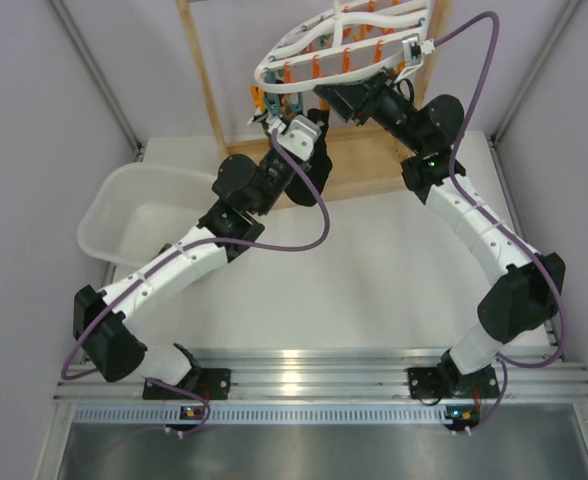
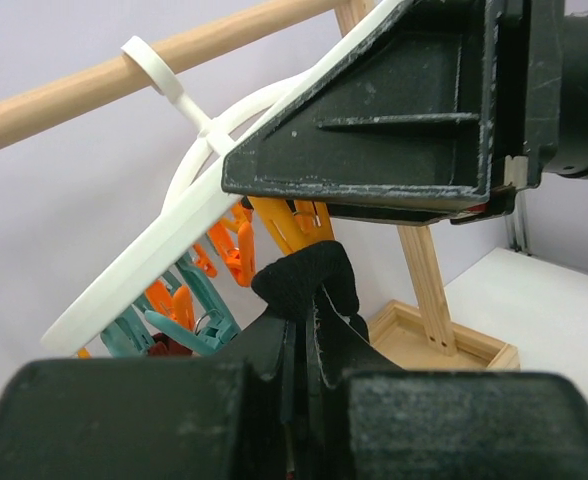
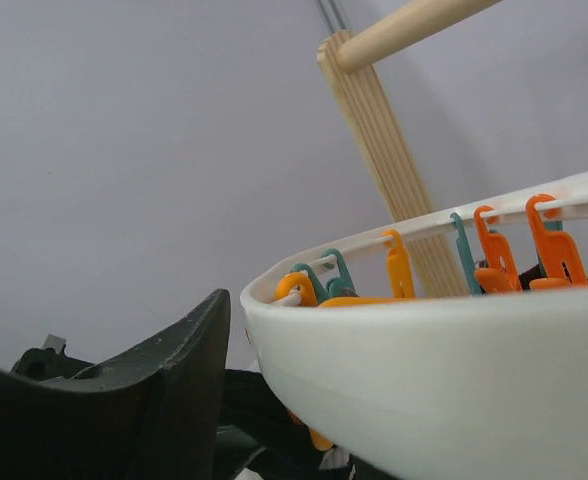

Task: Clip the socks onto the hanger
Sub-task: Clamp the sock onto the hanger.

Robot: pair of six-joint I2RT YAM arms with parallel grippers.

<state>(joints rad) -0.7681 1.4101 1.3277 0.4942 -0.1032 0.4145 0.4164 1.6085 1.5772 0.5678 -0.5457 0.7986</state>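
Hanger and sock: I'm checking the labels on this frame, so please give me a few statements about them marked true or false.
1. The left jaws are shut on a black sock. True.
2. The hanger lies flat. False: it hangs tilted, its hook looped over a wooden rod.
3. Its pegs are all teal. False: both orange and teal ones dangle from it.
4. A white tub stands on the left side of the table. True.
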